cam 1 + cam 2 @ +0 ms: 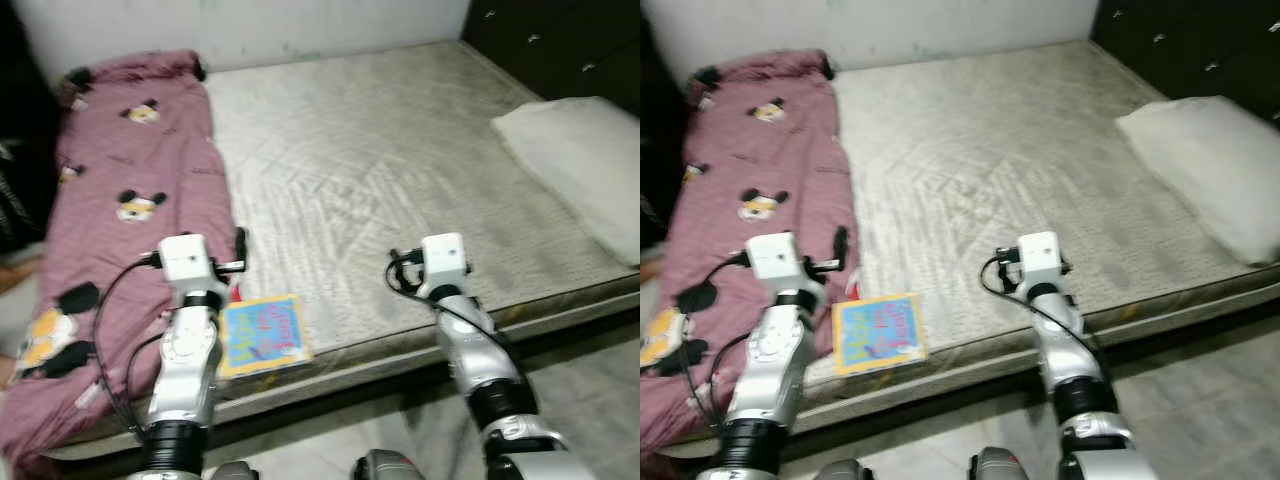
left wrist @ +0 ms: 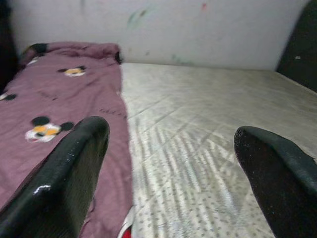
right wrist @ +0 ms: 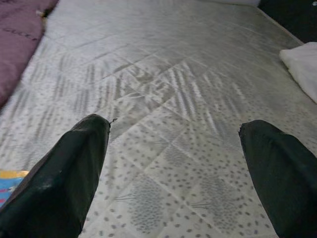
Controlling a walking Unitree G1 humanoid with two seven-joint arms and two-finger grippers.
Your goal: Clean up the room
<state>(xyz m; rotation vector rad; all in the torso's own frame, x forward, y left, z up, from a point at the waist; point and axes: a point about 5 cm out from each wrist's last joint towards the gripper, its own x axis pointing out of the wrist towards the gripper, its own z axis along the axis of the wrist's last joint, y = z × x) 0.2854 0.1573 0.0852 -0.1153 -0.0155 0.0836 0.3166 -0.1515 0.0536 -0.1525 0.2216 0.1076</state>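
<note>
A bare grey mattress point(image 1: 400, 190) fills the room ahead, a white pillow point(image 1: 585, 165) at its right edge. A maroon cartoon-print blanket point(image 1: 120, 230) lies along its left side, a colourful book point(image 1: 262, 335) at the near edge. The left gripper point(image 2: 168, 144) and right gripper point(image 3: 173, 139) hover above the mattress, fingers spread, empty.

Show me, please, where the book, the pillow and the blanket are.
book point(image 1: 263, 334), left eye view, middle of its cover.
pillow point(image 1: 580, 160), left eye view, middle of its top.
blanket point(image 1: 130, 160), left eye view, upper middle.
</note>
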